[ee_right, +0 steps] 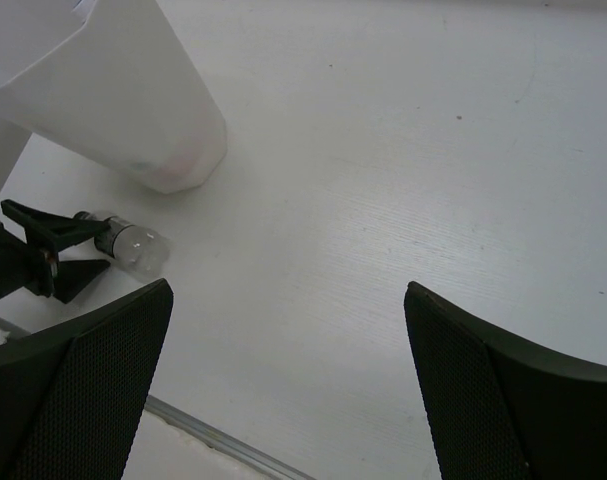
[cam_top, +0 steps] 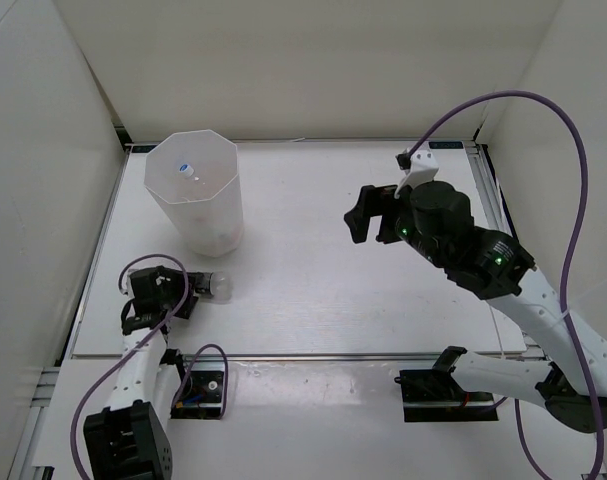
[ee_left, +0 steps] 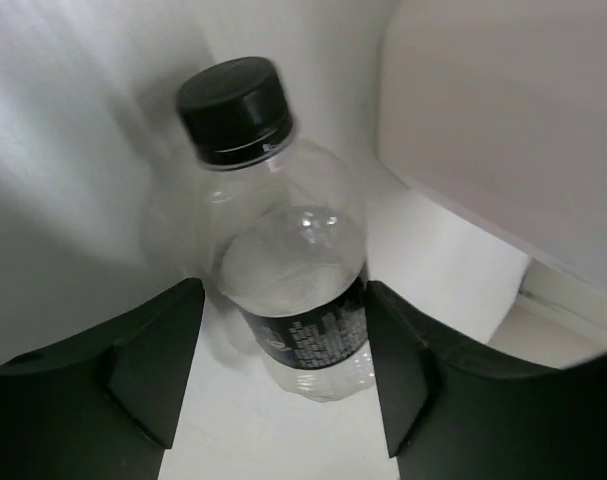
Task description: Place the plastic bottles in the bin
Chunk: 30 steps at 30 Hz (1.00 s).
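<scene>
Left gripper (ee_left: 283,292) and last table bottle (ee_left: 283,200). The fingers (ee_left: 153,360) flank the labelled body, its long axis running along them with the black cap at the far end; whether they press or only bracket it cannot be told. In the top view the bottle lies at 3 o'clock from this gripper, with the bin (cam_top: 198,225) near at 12 o'clock. The right gripper (ee_right: 288,295) hangs spread and empty, well apart.

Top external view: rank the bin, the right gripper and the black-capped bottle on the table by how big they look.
1. bin, clearly largest.
2. right gripper; it hangs above the table, nearer the camera, so it may look bigger than it is.
3. black-capped bottle, smallest.
</scene>
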### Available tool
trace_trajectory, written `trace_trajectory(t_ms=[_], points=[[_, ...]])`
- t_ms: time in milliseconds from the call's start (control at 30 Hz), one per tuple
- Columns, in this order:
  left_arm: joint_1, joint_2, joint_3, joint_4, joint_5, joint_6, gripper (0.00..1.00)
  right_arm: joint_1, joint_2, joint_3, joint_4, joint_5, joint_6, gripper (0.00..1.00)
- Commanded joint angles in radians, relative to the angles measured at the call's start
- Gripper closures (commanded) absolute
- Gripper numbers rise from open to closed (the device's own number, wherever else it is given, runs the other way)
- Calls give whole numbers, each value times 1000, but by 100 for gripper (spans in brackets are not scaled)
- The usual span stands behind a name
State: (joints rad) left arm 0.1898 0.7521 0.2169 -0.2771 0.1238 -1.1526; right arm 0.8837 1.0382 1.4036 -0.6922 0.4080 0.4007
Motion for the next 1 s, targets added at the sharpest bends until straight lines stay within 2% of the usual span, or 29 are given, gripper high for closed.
trace_trajectory(t_ms=[0,133,167,300,500,533,667,833,967], points=[[63,3,-22,29,155,106,27,-3,5,17,6,-29,-2,0],[94,-77,-22,29,287,129,47,-3,37,17,6,-38,18,0],[94,-97,-22,29,306,129,50,-3,37,17,6,-49,18,0],[103,-178,36,-78,372,131,52,-3,58,6,16,-61,18,0],[103,-264,197,-431,356,255,52,-12,98,-3,46,-92,27,0],[103,-273,197,-453,341,295,44,-12,111,-3,46,-92,27,0],[103,-292,177,-447,294,281,16,-12,146,17,46,-138,27,0],[103,-283,64,-329,292,154,7,-22,166,37,46,-156,18,0],[103,-283,-17,-246,257,-7,6,-22,175,48,46,-167,9,0]])
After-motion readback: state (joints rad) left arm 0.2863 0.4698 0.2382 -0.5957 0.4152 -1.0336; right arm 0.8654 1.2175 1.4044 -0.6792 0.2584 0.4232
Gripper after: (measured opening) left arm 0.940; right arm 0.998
